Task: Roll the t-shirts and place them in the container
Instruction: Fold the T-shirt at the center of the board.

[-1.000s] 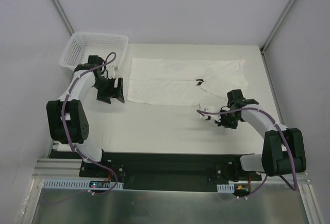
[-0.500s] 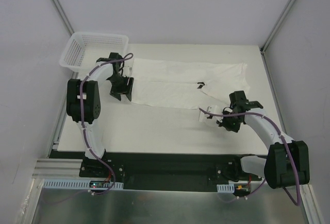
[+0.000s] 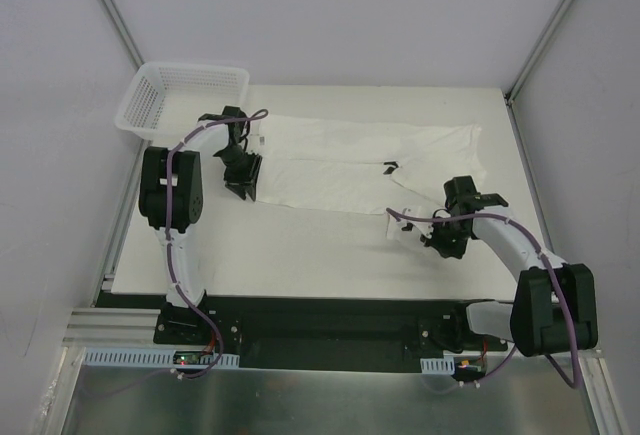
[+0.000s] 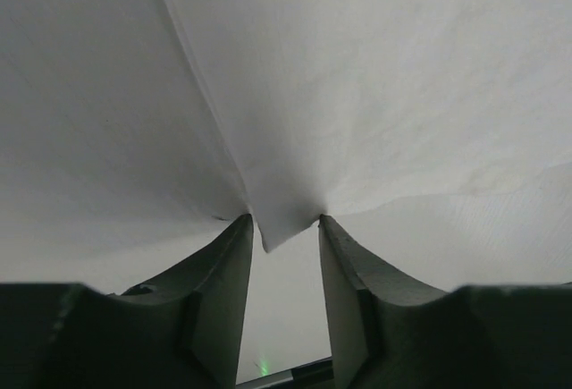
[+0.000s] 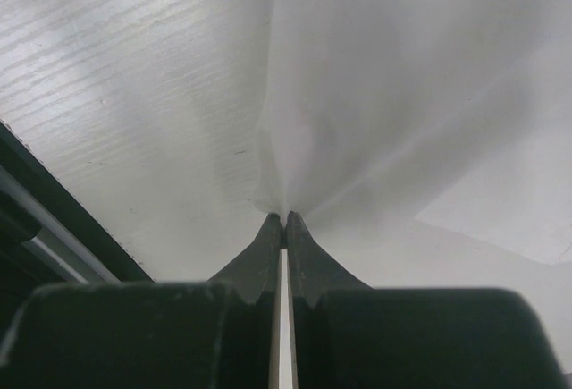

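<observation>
T-shirt point(image 3: 340, 160) corner, now inside narrower jaws of left gripper point(image 4: 286, 222)

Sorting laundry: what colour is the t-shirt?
The t-shirt is plain white; the top external view shows it best.

A white mesh basket point(image 3: 137, 105) stands upright, open side up, at the far left corner of the pale counter point(image 3: 300, 250); grey walls point(image 3: 330, 15) surround it.

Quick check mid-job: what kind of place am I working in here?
Most likely a lab robot test cell, not a home: plain white panel walls with metal corner posts box in a white table, and a white t-shirt and a mesh basket sit on it.
</observation>
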`<action>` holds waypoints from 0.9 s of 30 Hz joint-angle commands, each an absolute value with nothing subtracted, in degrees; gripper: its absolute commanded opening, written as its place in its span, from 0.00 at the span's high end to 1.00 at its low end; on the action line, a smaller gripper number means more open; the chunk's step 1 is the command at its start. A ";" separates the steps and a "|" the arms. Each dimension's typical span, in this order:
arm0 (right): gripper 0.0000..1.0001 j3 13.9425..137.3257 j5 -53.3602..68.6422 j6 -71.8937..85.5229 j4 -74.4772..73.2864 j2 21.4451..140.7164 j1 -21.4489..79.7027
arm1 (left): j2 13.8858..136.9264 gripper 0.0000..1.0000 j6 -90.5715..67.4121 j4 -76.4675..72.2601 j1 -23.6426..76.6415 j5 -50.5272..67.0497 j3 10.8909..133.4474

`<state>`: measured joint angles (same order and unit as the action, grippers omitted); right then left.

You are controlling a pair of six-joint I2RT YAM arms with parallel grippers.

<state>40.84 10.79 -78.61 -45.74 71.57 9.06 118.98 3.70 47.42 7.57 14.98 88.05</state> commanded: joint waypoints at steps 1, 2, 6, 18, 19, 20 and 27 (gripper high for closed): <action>0.99 43.33 9.76 -78.13 -47.90 72.68 8.26 | 120.58 0.70 4.66 49.83 8.26 17.75 90.17; 0.99 43.42 9.67 -78.05 -47.99 72.95 8.00 | 120.59 0.78 4.92 49.92 8.35 18.54 90.26; 0.99 43.86 9.49 -76.99 -47.99 72.86 6.77 | 118.75 1.00 5.45 50.54 8.53 19.16 89.21; 0.99 47.37 12.91 -71.02 -57.56 62.85 -2.02 | 102.06 1.00 7.64 51.59 8.53 21.61 74.37; 0.99 47.46 13.44 -70.49 -58.00 61.97 -2.02 | 101.35 1.00 7.82 51.68 8.53 22.40 73.92; 0.99 47.72 13.88 -69.27 -58.18 61.70 -2.02 | 100.90 1.00 8.00 51.85 8.53 23.98 73.48; 0.99 53.16 14.76 -64.78 -57.48 62.22 -2.90 | 100.28 1.00 9.75 52.91 8.61 24.87 75.31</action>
